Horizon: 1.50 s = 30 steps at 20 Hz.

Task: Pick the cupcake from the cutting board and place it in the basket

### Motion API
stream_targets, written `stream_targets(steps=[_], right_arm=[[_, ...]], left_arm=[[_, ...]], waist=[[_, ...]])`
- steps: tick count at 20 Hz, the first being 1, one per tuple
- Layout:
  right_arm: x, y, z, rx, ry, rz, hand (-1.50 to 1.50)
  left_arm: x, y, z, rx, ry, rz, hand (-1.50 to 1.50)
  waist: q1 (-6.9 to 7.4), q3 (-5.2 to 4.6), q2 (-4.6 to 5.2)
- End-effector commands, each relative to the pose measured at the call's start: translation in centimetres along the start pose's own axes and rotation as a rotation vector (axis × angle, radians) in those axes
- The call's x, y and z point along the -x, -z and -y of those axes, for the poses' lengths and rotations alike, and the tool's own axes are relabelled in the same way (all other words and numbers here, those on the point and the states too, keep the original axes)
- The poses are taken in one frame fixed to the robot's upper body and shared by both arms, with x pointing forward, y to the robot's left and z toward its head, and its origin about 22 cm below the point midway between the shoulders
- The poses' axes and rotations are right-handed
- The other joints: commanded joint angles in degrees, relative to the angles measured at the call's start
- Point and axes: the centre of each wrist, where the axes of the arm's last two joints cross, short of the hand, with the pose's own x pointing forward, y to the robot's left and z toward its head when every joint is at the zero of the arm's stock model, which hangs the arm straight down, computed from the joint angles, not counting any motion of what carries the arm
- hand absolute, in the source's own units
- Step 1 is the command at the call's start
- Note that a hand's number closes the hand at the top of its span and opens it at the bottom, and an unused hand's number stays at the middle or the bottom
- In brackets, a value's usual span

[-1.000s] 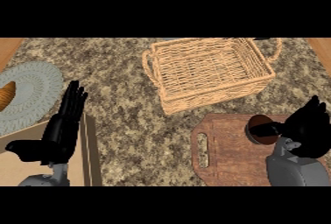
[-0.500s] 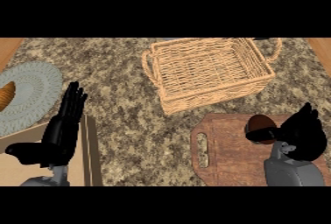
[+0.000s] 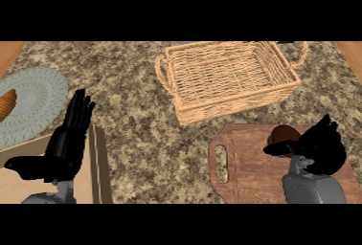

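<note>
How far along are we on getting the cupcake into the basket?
Nothing is placed yet: the basket shows nothing inside. In hand: the right hand is at the cupcake, which sits on the cutting board, thumb in front, fingers open beside it. The left hand rests open at the left. Left to do: grasp, lift, carry to the basket, release.

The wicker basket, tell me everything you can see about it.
The basket is tan woven wicker, rectangular and open-topped, with slightly flaring walls and loop handles at both short ends. Only its woven floor shows inside; nothing lies in it. It stands upright on the speckled stone counter, turned a little askew, just beyond the wooden cutting board and apart from it. Only the counter touches it.
</note>
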Motion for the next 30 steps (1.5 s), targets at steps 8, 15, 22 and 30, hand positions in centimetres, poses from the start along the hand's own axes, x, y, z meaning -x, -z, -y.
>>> stream_targets(steps=[8,15,22,30], right_arm=[[-0.4,0.1,-1.4,0.0,0.038,-0.235,-1.5],[-0.3,-0.4,-1.9,-0.071,-0.088,-0.147,1.5],[-1.4,-0.7,-3.9,-0.039,-0.125,-0.113,1.5],[-1.9,-12.6,-8.8,-0.236,-0.456,0.957,1.5]], left_arm=[[0.5,-0.9,0.0,0.01,-0.011,-0.013,0.0],[-0.3,-0.3,-1.6,0.003,-0.017,-0.014,0.0],[1.3,0.0,0.8,0.005,-0.015,-0.033,0.0],[-0.5,0.5,2.7,0.149,-0.035,0.029,0.0]], waist=[[0.13,-0.16,0.06],[-0.22,-0.16,0.01],[-0.19,-0.15,0.19],[11.07,0.03,2.11]])
